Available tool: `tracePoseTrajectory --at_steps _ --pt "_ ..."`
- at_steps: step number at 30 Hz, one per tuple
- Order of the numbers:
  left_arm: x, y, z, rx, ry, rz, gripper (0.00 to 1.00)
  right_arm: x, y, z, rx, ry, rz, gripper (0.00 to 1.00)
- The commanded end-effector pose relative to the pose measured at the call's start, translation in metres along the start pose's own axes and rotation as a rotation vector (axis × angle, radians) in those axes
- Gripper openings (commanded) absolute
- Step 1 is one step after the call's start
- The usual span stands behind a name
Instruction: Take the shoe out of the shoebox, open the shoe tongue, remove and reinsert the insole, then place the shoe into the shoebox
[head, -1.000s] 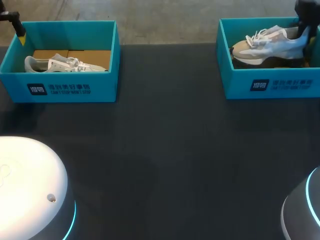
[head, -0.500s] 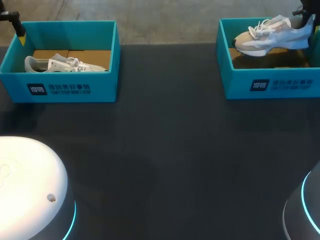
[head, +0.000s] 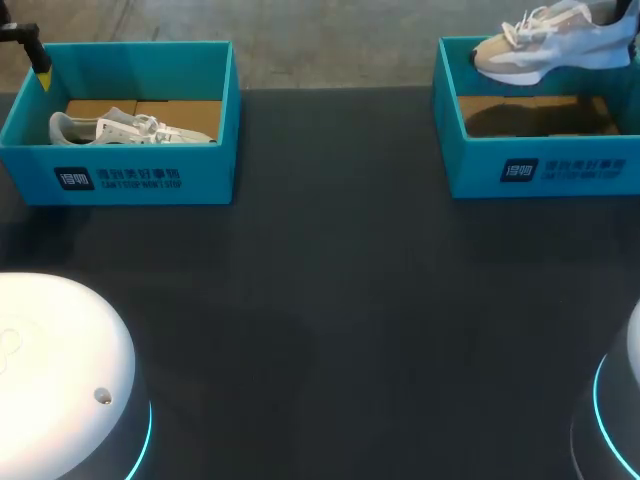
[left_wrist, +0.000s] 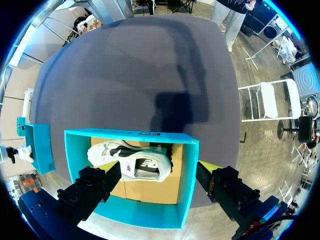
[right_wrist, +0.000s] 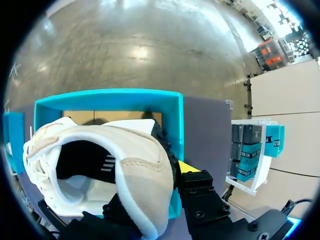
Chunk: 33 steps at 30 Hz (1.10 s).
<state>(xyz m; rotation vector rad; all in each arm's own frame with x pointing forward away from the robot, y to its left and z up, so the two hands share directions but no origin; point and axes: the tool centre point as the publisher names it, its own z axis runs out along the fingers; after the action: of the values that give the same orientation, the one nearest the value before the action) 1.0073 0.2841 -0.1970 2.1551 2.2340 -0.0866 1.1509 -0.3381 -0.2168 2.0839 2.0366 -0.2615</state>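
One shoe (head: 548, 48) hangs pinched by its heel in the right pincer (right_wrist: 150, 182), just above the shoebox (head: 540, 168) under it, and so narrow a hold may let the heavy toe droop and slip out.

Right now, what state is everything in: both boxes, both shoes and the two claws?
left shoebox: open, shoe inside.
left shoe: lying in its box, not gripped.
left claw: open, empty, above the left shoebox.
right shoebox: open, nothing inside.
right shoe: in the air above its box, held at the heel.
right claw: shut on the right shoe.
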Motion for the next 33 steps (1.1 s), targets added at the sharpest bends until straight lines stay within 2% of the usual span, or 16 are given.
tracePoseTrajectory --at_steps 1,10,19,33 --pt "0.0 -0.001 -0.001 -0.001 0.003 0.0 1.0 -0.005 -0.008 -0.028 -0.005 -0.008 0.006 0.0" --pt "0.0 -0.001 -0.001 -0.001 0.003 0.0 1.0 -0.004 -0.03 -0.06 -0.008 -0.005 0.03 0.0" --pt "0.0 -0.001 -0.001 -0.001 0.003 0.0 1.0 0.013 -0.074 -0.093 -0.003 -0.003 0.073 0.0" --pt "0.0 -0.001 -0.001 -0.001 0.003 0.0 1.0 0.071 -0.159 -0.124 -0.005 0.013 0.178 0.0"
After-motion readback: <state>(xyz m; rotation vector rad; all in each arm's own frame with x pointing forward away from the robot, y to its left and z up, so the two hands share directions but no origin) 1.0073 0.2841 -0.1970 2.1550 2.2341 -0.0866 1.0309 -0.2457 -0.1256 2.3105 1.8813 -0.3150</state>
